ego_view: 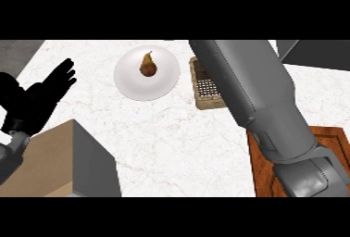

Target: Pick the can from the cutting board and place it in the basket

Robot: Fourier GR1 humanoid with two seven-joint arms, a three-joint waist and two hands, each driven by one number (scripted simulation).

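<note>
Right arm stretched over the basket, can out of sight

Head view: the right forearm (263, 102) runs from the lower right corner diagonally up toward the top of the counter (178, 139), crossing the cutting board (328, 139) and covering most of the basket (205, 88). Its hand does not show; the arm itself hides whatever lies beyond the wrist, so whether those fingers are spread or wrapped round anything cannot be told. The can is nowhere visible either: not on the exposed strip of the board, not in the visible corner of the basket. My reading is that the arm is extended this way because the hand is working at or over the basket, but the view does not settle whether the can is carried, already set down, or hidden on the board.

The left hand (37, 99) rests at the left edge, fingers straight and spread, holding nothing, close beside the box at the lower left.

A white plate (147, 88) bearing a pear (147, 65) sits just beside the basket on its left, leaving little room on that side. A box (75, 162) stands at the lower left. The broad bare marble in the middle offers the open room; the basket lies near the counter's far edge, so any withdrawal is probably safest back along the arm's own line.
</note>
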